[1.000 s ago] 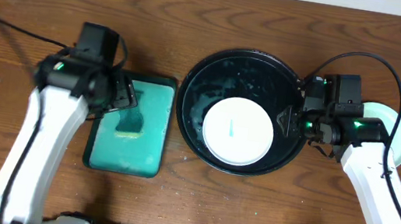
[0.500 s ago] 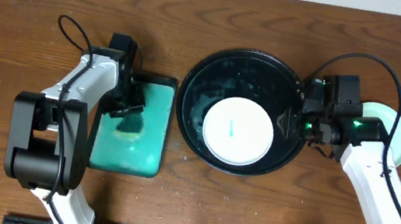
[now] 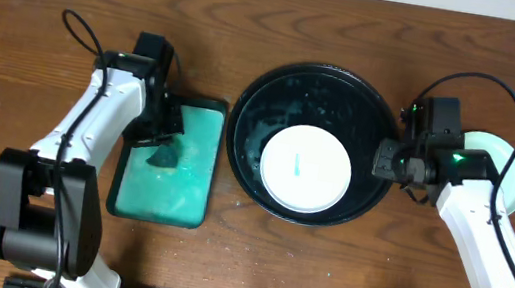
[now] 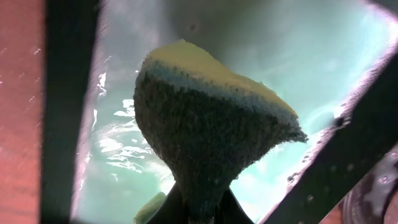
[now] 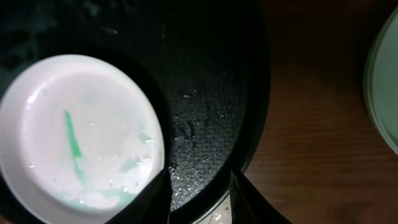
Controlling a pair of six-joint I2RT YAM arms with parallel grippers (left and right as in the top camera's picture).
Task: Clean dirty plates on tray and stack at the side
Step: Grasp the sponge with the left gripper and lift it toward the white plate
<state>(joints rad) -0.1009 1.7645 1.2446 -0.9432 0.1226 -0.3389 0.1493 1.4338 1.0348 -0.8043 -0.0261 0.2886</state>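
Broadly, you have a brown wooden table (image 3: 373, 39) under everything, and the biggest thing on it is the round black tray (image 3: 315, 92), sitting right of centre with a wet, speckled floor. Just beside it on the left, apart from its rim, lies the smaller teal tray (image 3: 185, 189), rectangular with a dark edge and a film of pale liquid on it. Inside the black tray, toward its near side, one white plate (image 3: 305, 169) lies flat; your right wrist camera shows a teal streak (image 5: 71, 134) and fainter green smears on it. A second plate (image 3: 513, 172), pale green, rests on the table to the right of the black tray, partly hidden beneath your right arm; whether more lie under it you cannot tell. Over the teal tray's far left part your left claw (image 3: 160, 135) is closed tight on a sponge (image 4: 205, 137), pinching its narrow end so the yellow layer and dark scrubbing face splay out against the teal surface. Your right claw (image 5: 200, 202) is at the black tray's right rim with its fingers partly apart, one inside the rim near the white plate and one outside; whether they actually pinch the rim you cannot tell.
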